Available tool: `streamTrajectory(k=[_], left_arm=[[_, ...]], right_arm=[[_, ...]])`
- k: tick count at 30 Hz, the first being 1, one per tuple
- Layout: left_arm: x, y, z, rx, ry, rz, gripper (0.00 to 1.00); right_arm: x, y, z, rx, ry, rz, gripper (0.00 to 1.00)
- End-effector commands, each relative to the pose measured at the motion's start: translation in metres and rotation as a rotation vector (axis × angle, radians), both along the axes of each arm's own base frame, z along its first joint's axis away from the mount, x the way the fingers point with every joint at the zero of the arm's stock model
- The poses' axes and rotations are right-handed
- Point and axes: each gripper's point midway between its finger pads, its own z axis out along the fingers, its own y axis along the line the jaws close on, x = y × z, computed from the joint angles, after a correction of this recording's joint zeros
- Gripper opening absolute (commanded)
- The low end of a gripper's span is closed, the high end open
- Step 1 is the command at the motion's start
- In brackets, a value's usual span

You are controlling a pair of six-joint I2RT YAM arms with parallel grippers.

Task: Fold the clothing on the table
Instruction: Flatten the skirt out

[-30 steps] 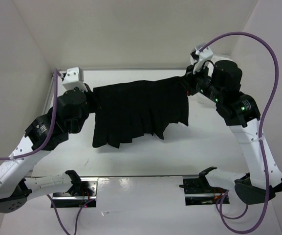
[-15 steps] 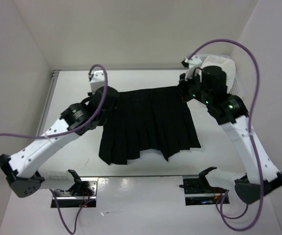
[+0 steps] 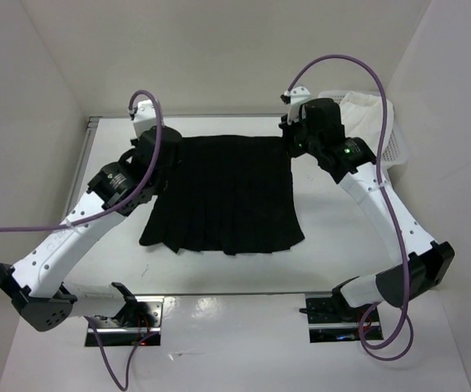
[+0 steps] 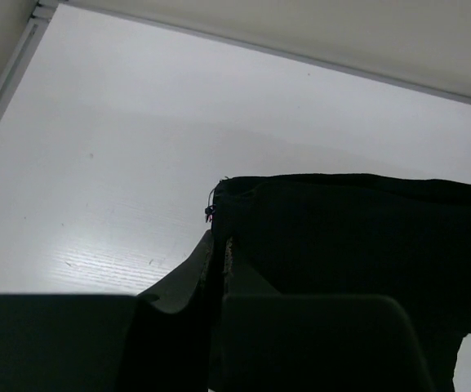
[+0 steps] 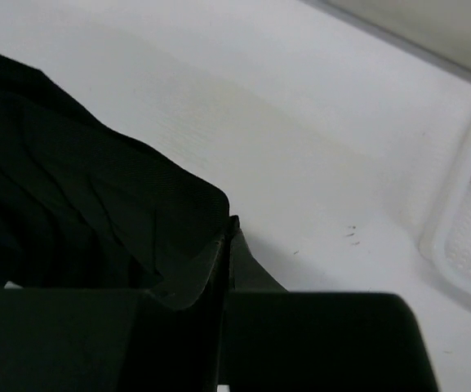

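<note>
Top external view: black pleated skirt (image 3: 223,196) held spread above the white counter (image 3: 341,237), waistband along the far side, hem toward the arm bases. The left fingers (image 3: 168,149) sit at the waistband's left end and the right fingers (image 3: 291,145) at its right end; from this height their closure cannot be read. A white mesh basket (image 3: 392,140) stands at the counter's far right edge with a white cloth (image 3: 364,102) in it. Left wrist view: left fingers (image 4: 188,282) are pressed together, pinching a corner of the skirt (image 4: 349,237), whose fabric runs down between the tips; bare counter (image 4: 137,147) lies beyond. Right wrist view: right fingers (image 5: 194,273) are likewise pressed together on the skirt's (image 5: 72,188) corner, which ends at their tips; the counter (image 5: 300,122) lies beyond and the basket's rim (image 5: 464,220) shows at the right. Against the picture half a second before: both arms have swung to the left, carrying the skirt with them; the waistband now runs straighter, the hem hangs more evenly and has shifted left from its earlier skewed position at the right, and more of the basket is uncovered behind the right arm.
</note>
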Motion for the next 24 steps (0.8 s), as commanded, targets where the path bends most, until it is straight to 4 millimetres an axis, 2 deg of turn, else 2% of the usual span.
streamTrajectory(k=[1, 2, 3, 4, 6, 8, 9, 11, 12, 14, 16, 17, 20, 24], left_arm=[[-0.014, 0.024, 0.065, -0.062, -0.158, 0.036, 0.0], [-0.017, 0.022, 0.067, -0.063, -0.158, 0.026, 0.0], [-0.022, 0.024, 0.069, -0.06, -0.162, 0.026, 0.0], [-0.03, 0.019, 0.078, -0.082, -0.181, -0.005, 0.0], [-0.043, 0.015, 0.085, -0.121, -0.201, -0.032, 0.0], [-0.05, 0.009, 0.084, -0.145, -0.202, -0.048, 0.0], [-0.053, 0.014, 0.079, -0.127, -0.191, -0.039, 0.0], [-0.056, 0.016, 0.072, -0.121, -0.176, -0.036, 0.0], [-0.059, 0.019, 0.073, -0.138, -0.182, -0.032, 0.0], [-0.061, 0.02, 0.062, -0.132, -0.162, -0.038, 0.0], [-0.061, 0.017, 0.054, -0.129, -0.144, -0.046, 0.0], [-0.061, 0.015, 0.048, -0.117, -0.127, -0.055, 0.0], [-0.063, 0.013, 0.042, -0.128, -0.114, -0.07, 0.0], [-0.065, 0.014, 0.044, -0.122, -0.116, -0.085, 0.0]], right_arm=[[-0.002, -0.001, 0.077, 0.075, -0.189, -0.014, 0.0], [-0.005, 0.003, 0.082, 0.078, -0.192, -0.004, 0.0], [-0.009, 0.0, 0.095, 0.089, -0.216, -0.004, 0.0], [-0.016, 0.007, 0.095, 0.095, -0.203, 0.014, 0.0], [-0.025, 0.005, 0.11, 0.117, -0.23, 0.007, 0.0], [-0.034, 0.004, 0.112, 0.122, -0.224, 0.024, 0.0], [-0.04, 0.001, 0.117, 0.128, -0.236, 0.024, 0.0], [-0.049, -0.001, 0.111, 0.123, -0.214, 0.037, 0.0], [-0.056, -0.002, 0.119, 0.138, -0.231, 0.051, 0.0], [-0.062, -0.003, 0.112, 0.127, -0.218, 0.066, 0.0], [-0.068, -0.004, 0.113, 0.13, -0.216, 0.076, 0.0], [-0.068, -0.004, 0.105, 0.121, -0.196, 0.076, 0.0], [-0.075, -0.004, 0.103, 0.12, -0.196, 0.098, 0.0], [-0.078, -0.002, 0.101, 0.127, -0.191, 0.118, 0.0]])
